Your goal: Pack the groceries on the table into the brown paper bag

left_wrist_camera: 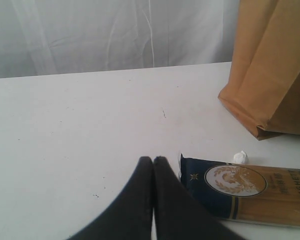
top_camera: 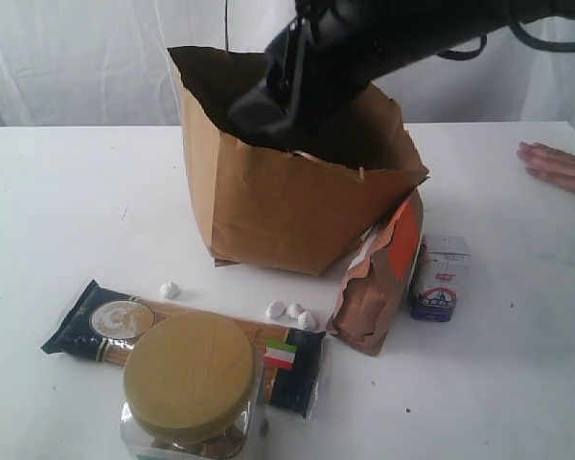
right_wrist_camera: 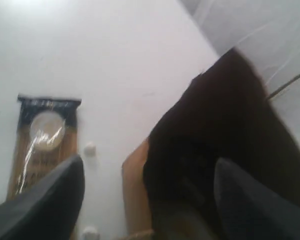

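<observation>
The brown paper bag stands open at mid-table. My right gripper hangs over its mouth, open and empty, above the bag's dark inside. The orange-brown pouch leans on the bag's right corner, with the small white-blue carton beside it. In front lie the navy spaghetti packet and the clear jar with the tan lid. My left gripper is shut and empty, well above the table next to the packet's end. No tin can or yellow-grain bottle shows.
A person's hand rests on the table at the far right. Small white pebble-like bits lie between the bag and the spaghetti packet, one more to the left. A white curtain hangs behind the table.
</observation>
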You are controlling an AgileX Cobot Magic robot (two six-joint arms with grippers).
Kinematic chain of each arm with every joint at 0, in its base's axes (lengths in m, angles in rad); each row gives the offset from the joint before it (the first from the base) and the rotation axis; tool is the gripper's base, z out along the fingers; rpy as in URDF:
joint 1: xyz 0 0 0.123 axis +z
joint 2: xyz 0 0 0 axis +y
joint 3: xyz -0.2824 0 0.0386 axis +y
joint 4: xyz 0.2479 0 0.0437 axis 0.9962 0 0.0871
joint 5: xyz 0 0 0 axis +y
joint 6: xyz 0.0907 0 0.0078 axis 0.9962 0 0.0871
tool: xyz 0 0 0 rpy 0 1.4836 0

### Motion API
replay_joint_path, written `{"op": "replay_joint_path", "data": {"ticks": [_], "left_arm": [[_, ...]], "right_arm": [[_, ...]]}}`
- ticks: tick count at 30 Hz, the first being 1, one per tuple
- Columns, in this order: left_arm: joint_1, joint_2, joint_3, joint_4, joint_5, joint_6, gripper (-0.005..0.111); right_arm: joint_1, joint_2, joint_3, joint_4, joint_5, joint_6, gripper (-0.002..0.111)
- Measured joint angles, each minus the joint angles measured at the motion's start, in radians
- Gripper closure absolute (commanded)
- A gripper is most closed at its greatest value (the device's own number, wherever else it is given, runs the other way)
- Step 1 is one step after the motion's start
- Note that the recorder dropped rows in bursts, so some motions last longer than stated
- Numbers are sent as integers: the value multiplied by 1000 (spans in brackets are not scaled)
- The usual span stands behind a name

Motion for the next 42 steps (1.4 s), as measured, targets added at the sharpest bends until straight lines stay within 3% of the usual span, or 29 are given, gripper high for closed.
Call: {"op": "replay_joint_path", "data": {"ticks": [13,32,37,42], "left_arm": [[-4,0,0,0,0,0,107],[-4,0,0,0,0,0,107],[-4,0,0,0,0,0,107],[-4,0,12,0,-9,0,107]], "right_arm": [[0,83,0,-161,81,2,41],[0,134,0,-280,-201,162,41],[0,154,0,-382,-5,312,56],[0,156,0,-400,30,342,89]]}}
